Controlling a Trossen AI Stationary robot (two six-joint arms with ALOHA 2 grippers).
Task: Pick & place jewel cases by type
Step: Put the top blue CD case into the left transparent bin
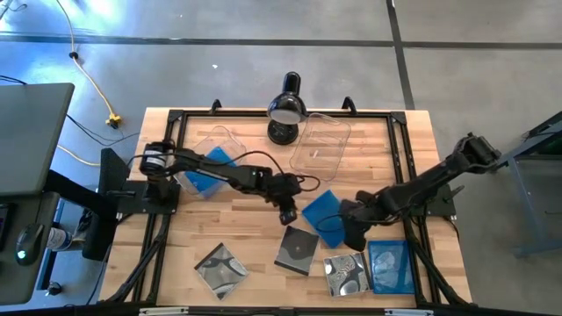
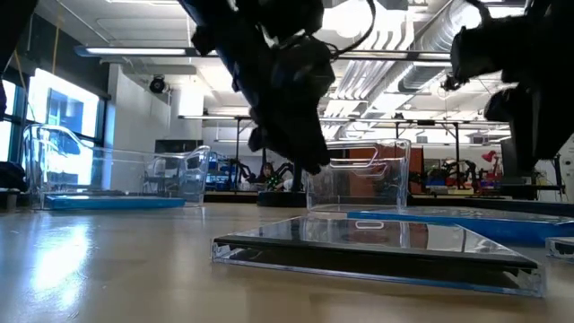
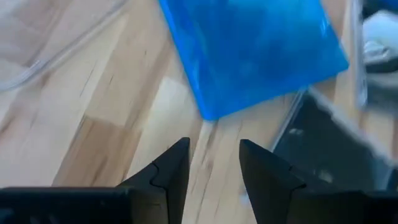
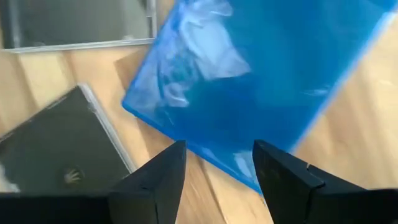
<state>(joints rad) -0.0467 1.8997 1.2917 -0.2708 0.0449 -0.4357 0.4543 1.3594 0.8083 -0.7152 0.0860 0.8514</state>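
A blue jewel case (image 1: 321, 213) lies flat on the table's middle. My left gripper (image 1: 288, 211) hovers open just left of it, fingers slanting down at the bare wood before its near corner (image 3: 211, 112). My right gripper (image 4: 214, 165) hangs open above the same case's right part (image 4: 261, 81), touching nothing. Three dark grey cases (image 1: 297, 250) (image 1: 219, 268) (image 1: 345, 274) lie flat along the near side. A second blue case (image 1: 392, 265) lies at the near right. A third blue case (image 1: 209, 171) rests in the left tub.
Two clear plastic tubs stand at the back, one on the left (image 1: 213, 145) and one on the right (image 1: 321, 140). A black desk lamp (image 1: 285, 110) stands between them. A black frame (image 1: 176, 118) runs around the wooden table. Bare wood lies near the front left corner.
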